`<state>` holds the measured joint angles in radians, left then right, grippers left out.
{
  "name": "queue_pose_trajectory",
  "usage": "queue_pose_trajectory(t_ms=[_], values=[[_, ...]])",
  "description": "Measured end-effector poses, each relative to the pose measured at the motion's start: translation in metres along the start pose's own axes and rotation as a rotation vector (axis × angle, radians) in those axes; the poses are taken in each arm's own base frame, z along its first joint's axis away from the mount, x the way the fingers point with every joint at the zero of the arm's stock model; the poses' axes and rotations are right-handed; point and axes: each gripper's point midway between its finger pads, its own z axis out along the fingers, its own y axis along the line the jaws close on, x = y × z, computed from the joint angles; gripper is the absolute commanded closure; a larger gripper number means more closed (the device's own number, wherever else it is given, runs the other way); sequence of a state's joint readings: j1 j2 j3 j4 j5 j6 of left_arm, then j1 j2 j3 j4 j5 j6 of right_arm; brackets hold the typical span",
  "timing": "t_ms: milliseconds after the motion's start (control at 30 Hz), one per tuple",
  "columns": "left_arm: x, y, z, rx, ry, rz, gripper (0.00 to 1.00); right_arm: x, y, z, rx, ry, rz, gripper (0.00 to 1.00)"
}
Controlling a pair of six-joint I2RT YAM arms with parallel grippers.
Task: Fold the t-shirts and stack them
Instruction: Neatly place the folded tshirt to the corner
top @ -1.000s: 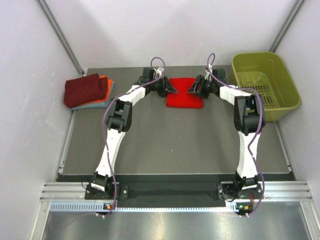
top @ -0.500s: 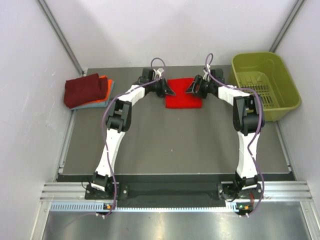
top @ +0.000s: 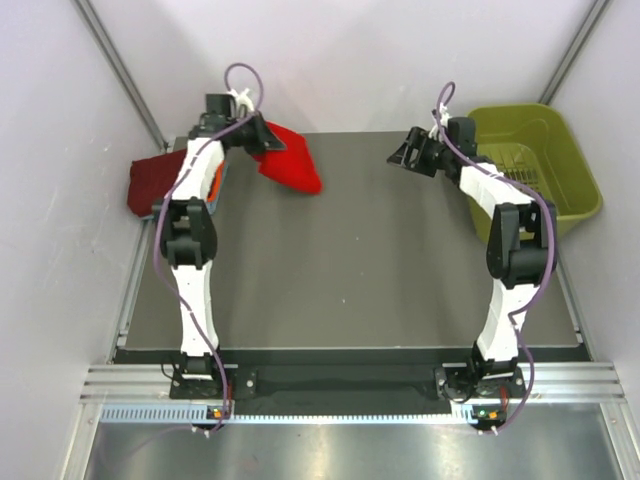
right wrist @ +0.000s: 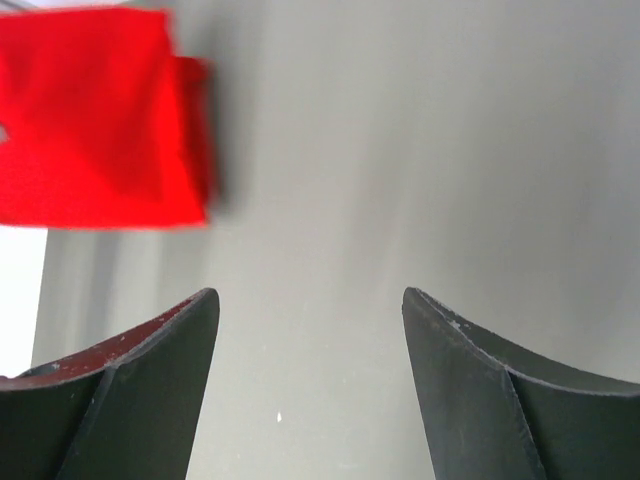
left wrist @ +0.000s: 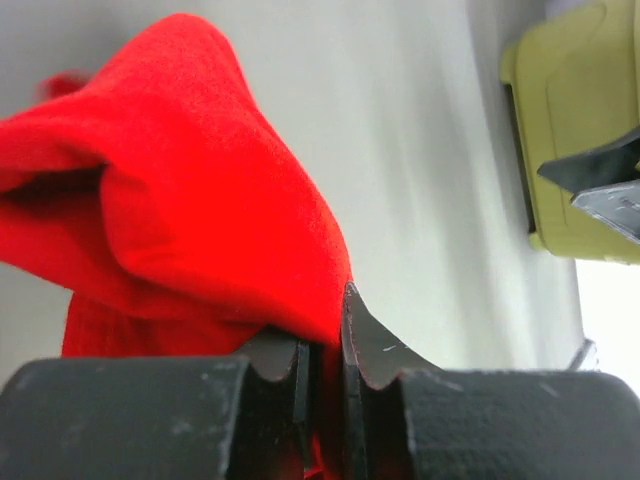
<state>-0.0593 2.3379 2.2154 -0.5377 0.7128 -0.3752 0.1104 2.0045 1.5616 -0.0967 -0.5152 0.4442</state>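
Observation:
My left gripper (top: 262,140) is shut on the folded bright red t-shirt (top: 290,160) and holds it in the air at the table's far left; the cloth hangs down to the right of the jaws. In the left wrist view the red t-shirt (left wrist: 190,220) is pinched between the fingers. The dark maroon t-shirt (top: 150,178) lies folded at the far left on the orange and grey-blue ones, mostly hidden by the left arm. My right gripper (top: 400,153) is open and empty at the far right. The red t-shirt (right wrist: 90,130) shows far off in the right wrist view.
The olive-green basket (top: 535,170) stands at the far right, just behind my right arm; it also shows in the left wrist view (left wrist: 565,130). The dark grey table (top: 350,270) has raised metal edges, with white walls close on both sides.
My left gripper has lifted the red t-shirt off the table's far middle and carried it left toward the stack. My right gripper has risen above the table, still open.

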Motion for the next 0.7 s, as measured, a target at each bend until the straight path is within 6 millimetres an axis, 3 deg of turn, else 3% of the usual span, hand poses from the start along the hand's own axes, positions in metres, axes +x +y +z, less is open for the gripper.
queue_pose_trajectory(t_ms=[133, 367, 533, 700], values=[[-0.02, 0.014, -0.041, -0.063, -0.044, 0.023, 1.0, 0.018, -0.009, -0.001, 0.019, 0.032, 0.014, 0.25], [-0.02, 0.047, -0.082, -0.174, -0.031, 0.018, 1.0, 0.044, -0.023, -0.005, 0.052, 0.082, 0.04, 0.25], [-0.019, 0.06, -0.111, -0.238, -0.017, 0.026, 1.0, 0.039, -0.019, -0.014, 0.051, 0.065, 0.034, 0.25], [-0.034, 0.061, -0.146, -0.28, -0.056, 0.05, 1.0, 0.03, -0.014, -0.02, 0.045, 0.042, 0.024, 0.25]])
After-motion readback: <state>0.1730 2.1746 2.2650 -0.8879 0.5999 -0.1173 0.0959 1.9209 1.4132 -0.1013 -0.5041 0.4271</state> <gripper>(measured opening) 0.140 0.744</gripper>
